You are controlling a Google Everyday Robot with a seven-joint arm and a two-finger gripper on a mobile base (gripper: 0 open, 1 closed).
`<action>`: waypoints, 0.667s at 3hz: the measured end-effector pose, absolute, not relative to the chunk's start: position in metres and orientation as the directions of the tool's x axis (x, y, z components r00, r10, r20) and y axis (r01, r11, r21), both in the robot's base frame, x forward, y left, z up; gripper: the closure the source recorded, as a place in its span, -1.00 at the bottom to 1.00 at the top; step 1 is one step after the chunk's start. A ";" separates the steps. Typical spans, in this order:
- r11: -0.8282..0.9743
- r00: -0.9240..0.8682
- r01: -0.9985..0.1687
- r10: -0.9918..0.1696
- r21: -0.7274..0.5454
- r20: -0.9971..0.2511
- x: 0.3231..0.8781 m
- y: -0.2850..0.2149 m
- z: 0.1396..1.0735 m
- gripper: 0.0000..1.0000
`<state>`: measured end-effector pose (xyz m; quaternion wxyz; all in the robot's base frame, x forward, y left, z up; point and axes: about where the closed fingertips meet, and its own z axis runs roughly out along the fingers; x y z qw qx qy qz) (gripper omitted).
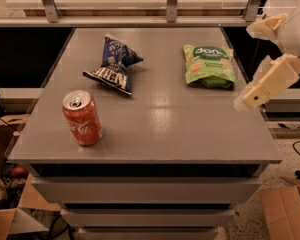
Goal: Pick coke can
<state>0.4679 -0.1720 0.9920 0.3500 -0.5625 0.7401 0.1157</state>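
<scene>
The can [82,118] is standing upright near the front left corner of the desk [170,129], with free room on every side for a grasp. The blue bag [114,64] is lying behind it and the green bag [209,65] is lying at the back right; neither is touching it. The claw [247,64] is hanging over the right edge of the desk, well apart from the can, its two fingers spread and holding nothing. I am judging that the reach is only beginning.
</scene>
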 end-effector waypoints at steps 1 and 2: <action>0.341 -0.062 -0.922 -0.602 -0.186 -0.796 0.470 -0.126 1.016 -1.00; 0.329 -0.046 -0.931 -0.529 -0.156 -0.847 0.463 -0.105 1.036 -1.00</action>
